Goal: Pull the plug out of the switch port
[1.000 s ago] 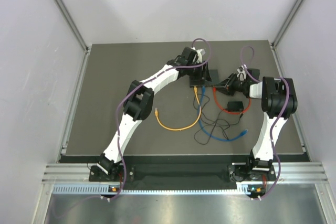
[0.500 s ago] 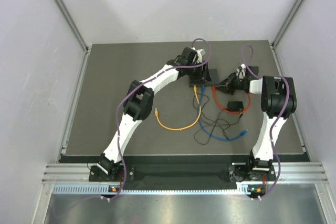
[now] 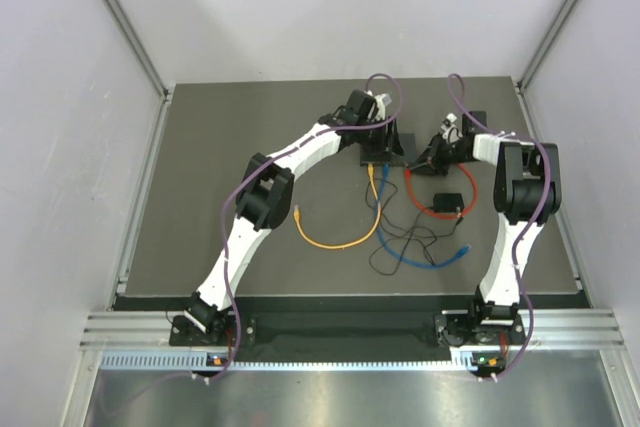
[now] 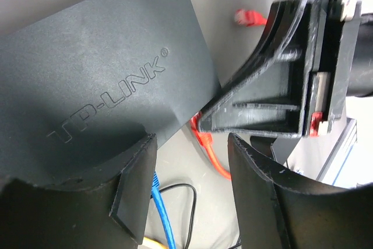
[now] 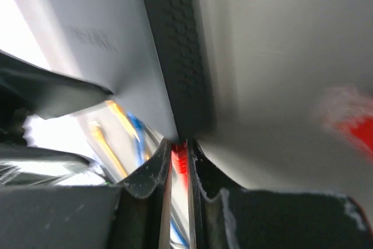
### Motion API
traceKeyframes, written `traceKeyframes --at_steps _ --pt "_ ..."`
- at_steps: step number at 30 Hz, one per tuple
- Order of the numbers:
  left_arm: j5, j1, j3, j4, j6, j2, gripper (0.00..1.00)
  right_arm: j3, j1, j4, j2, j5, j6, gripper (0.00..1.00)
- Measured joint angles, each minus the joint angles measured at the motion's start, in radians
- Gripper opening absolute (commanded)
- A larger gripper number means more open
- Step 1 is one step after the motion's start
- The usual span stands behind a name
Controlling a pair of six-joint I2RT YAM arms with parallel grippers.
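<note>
The flat matte-black rectangular switch (image 4: pixel 105 74) lies at the far middle of the dark grey tabletop (image 3: pixel 230 167). Just beside its right end, the red plug (image 5: pixel 179 161) is pinched between the nearly closed jaws of the right gripper (image 5: pixel 179 147). The left gripper (image 4: pixel 191 141), its jaws partly apart, straddles one corner of the switch.

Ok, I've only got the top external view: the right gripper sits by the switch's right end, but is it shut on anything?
Observer: It looks so. In the right wrist view the right gripper has its fingers nearly together, with the red plug between them at the switch edge.
Operator: And the left gripper?
Observer: The left wrist view shows the left gripper with jaws apart. One finger is over the switch's top near the TP-LINK logo, and the other is off its edge.
</note>
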Motion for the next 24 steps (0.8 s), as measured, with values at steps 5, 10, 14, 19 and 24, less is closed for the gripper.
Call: traceKeyframes --at_steps 5,10,14,19,24 --pt "0.001 0.0 0.005 0.002 -0.002 0.003 0.57 0.031 0.003 -0.126 0.007 0.014 -0.101 0.0" --pt "0.002 0.0 0.005 0.002 -0.002 0.003 0.57 0.014 0.0 -0.148 -0.013 0.021 -0.138 0.0" --pt "0.002 0.0 0.005 0.001 0.0 0.003 0.58 -0.094 -0.001 -0.135 -0.1 0.053 -0.137 0.0" --pt "-0.026 -0.002 -0.01 -0.018 0.017 -0.016 0.59 -0.151 -0.001 -0.141 -0.201 0.064 -0.11 0.0" --pt "-0.11 -0.002 -0.138 -0.091 0.04 -0.128 0.59 -0.167 -0.002 -0.201 -0.344 0.114 -0.089 0.0"
